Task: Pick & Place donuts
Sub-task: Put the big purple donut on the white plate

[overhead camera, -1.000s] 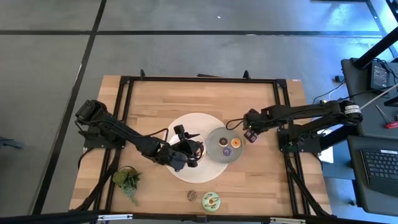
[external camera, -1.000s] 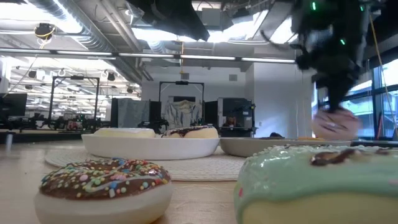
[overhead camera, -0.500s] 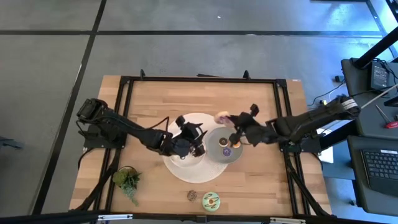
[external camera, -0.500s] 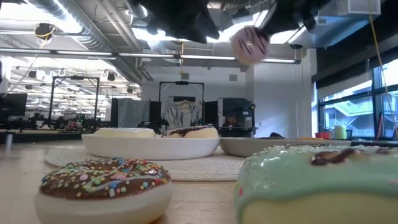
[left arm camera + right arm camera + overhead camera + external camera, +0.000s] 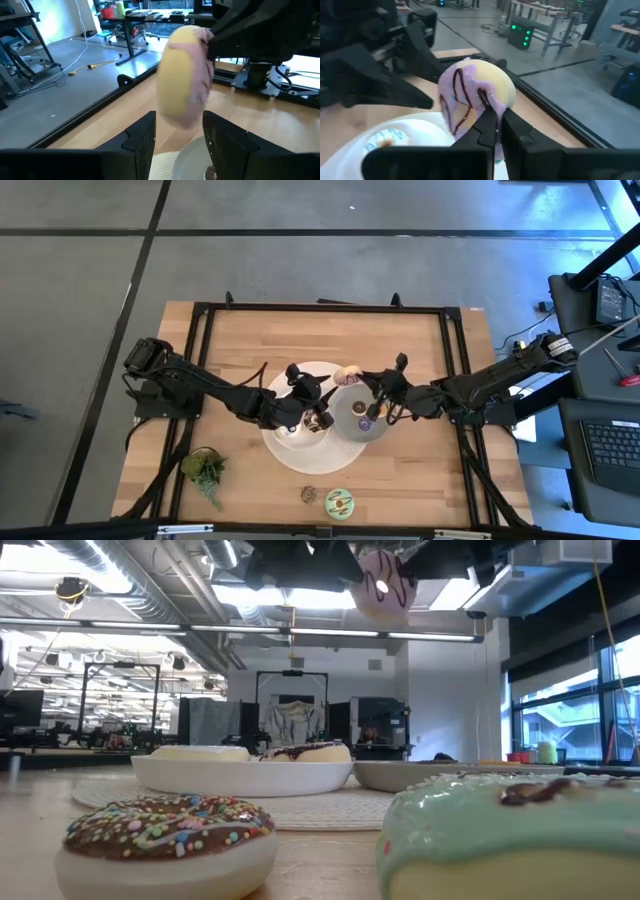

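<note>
My right gripper is shut on a pink-iced donut with chocolate drizzle, high above the gap between the white dish and the grey dish. It shows near the top of the low view. My left gripper is open over the white dish. Its two fingers stand on either side of the donut, just short of it. Mini brown, orange and purple donuts lie in the grey dish. My right gripper pinches the pink donut's ring at its right side between its two fingers. The fingers come slanting from the table's right side. The donut stands on edge to the left of the fingertips, lifted clear of both dishes.
A green-iced donut and a chocolate sprinkled donut lie near the table's near edge, large in the low view. A small plant stands at the near left. The white dish sits on a round white mat.
My right gripper has lifted the pink donut from beside the grey dish's right side and carried it up and toward the table's left, to above the dishes. My left gripper has moved a little toward the far edge, up to the donut.
</note>
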Motion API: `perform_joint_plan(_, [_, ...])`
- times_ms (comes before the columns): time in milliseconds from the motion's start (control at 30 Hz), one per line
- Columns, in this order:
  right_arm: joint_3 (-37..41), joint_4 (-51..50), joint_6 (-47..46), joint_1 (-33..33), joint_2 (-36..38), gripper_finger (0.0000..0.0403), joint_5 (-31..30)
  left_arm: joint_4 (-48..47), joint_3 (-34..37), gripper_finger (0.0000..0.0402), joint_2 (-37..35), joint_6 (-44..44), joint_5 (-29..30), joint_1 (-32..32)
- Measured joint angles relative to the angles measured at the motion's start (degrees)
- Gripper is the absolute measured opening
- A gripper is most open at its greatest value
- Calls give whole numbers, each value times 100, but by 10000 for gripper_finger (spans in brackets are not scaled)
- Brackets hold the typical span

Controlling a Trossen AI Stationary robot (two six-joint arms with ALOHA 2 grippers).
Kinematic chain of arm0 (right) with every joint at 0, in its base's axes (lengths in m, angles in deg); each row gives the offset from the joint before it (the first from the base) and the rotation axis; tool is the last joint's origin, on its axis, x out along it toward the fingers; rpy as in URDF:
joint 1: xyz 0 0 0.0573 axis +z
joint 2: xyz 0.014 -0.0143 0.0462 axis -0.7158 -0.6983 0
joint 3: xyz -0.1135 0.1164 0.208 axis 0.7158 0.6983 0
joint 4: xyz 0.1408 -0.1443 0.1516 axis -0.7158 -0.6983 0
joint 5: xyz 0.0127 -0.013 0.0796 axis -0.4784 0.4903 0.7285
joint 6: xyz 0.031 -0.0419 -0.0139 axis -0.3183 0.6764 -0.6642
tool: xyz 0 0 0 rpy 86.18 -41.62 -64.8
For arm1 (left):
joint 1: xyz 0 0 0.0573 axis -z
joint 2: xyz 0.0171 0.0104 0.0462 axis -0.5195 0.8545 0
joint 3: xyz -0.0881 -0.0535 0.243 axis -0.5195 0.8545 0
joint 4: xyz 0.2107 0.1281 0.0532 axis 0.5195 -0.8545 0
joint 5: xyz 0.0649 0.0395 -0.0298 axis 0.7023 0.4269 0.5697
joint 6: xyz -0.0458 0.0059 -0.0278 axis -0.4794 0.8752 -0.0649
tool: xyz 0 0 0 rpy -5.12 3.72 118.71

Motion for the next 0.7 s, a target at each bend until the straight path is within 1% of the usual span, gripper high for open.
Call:
perform_joint_plan(167, [0,194,24,-2,0,17,421,22,2,157,0,17,-7,1])
perform_joint_plan(333, [0,240,32,-4,-93,19,431,24,2,153,0,193,-86,-1])
perform_joint_plan(467, [0,491,179,-4,-263,20,563,19,2,144,0,271,-153,1])
perform_joint_plan(700, [0,632,308,-7,-345,20,571,17,2,111,0,372,-160,-1])
